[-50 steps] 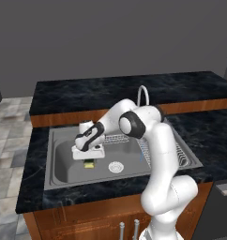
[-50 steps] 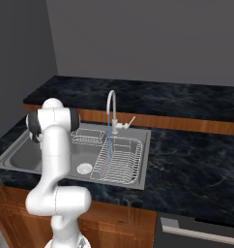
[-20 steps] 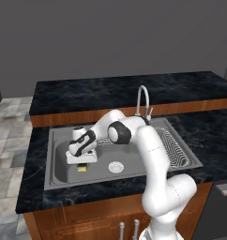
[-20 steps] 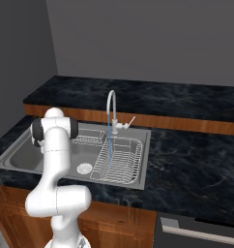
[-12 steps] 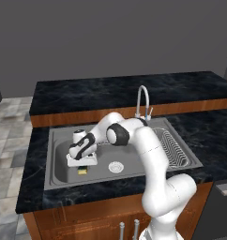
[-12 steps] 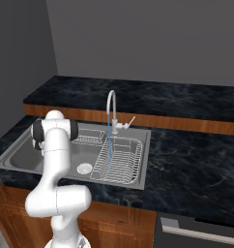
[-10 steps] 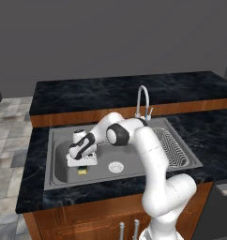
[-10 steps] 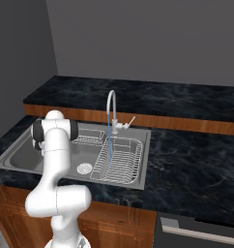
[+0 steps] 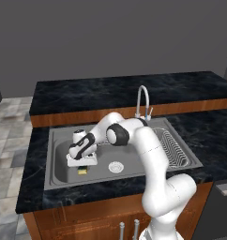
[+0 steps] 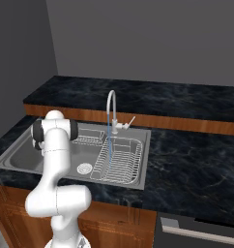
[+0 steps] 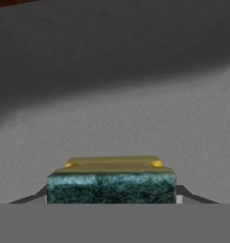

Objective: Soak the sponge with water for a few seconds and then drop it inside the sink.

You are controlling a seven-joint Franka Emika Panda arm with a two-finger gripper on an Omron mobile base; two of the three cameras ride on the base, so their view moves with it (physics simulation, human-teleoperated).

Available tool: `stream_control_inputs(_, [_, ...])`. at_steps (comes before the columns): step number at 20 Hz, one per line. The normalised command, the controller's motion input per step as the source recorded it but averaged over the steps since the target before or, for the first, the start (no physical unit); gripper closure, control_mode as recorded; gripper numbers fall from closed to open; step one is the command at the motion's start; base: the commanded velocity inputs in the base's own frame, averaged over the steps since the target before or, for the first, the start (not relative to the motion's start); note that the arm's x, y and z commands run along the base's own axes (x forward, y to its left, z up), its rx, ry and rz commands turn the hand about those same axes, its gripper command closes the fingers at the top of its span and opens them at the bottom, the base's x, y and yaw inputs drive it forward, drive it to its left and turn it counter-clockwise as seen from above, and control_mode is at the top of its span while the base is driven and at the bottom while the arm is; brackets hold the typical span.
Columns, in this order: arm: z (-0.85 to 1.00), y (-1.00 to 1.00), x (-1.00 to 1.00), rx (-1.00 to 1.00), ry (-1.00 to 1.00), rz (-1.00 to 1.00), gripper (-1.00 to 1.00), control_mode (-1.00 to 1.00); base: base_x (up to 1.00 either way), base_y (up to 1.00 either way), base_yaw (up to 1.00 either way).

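The gripper (image 9: 82,165) is low inside the sink (image 9: 59,174), over the left part of the basin floor, pointing down. The sponge (image 9: 82,171) sits directly under it, at or just above the grey floor; its yellow body and dark green layer show in the hand view (image 11: 111,182) between the finger tips. Whether the fingers grip it or stand slightly apart from it cannot be told. The faucet (image 10: 110,109) stands at the far rim, and the water (image 10: 110,140) runs as a thin blue stream onto the wire dish rack (image 10: 119,160) in the right part of the basin. The round drain (image 9: 115,166) lies right of the sponge.
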Motion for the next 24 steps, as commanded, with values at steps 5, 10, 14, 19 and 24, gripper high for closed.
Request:
stream_control_inputs(5, [0.21,-0.01,0.08,-0.01,0.0,0.05,-1.0,-1.0,0.0,0.0,0.0])
stream_control_inputs(10, [0.54,0.0,0.0,0.0,0.0,0.05,-1.0,-1.0,0.0,0.0,0.0])
stream_control_inputs(14, [0.64,0.0,-0.01,0.0,0.01,0.05,-1.0,-1.0,0.0,0.0,0.0])
stream_control_inputs(19, [0.69,0.0,-0.05,0.0,0.0,0.05,-1.0,-1.0,0.0,0.0,0.0])
stream_control_inputs(24, [0.7,0.0,-0.01,0.0,0.0,0.07,-1.0,-1.0,0.0,0.0,0.0])
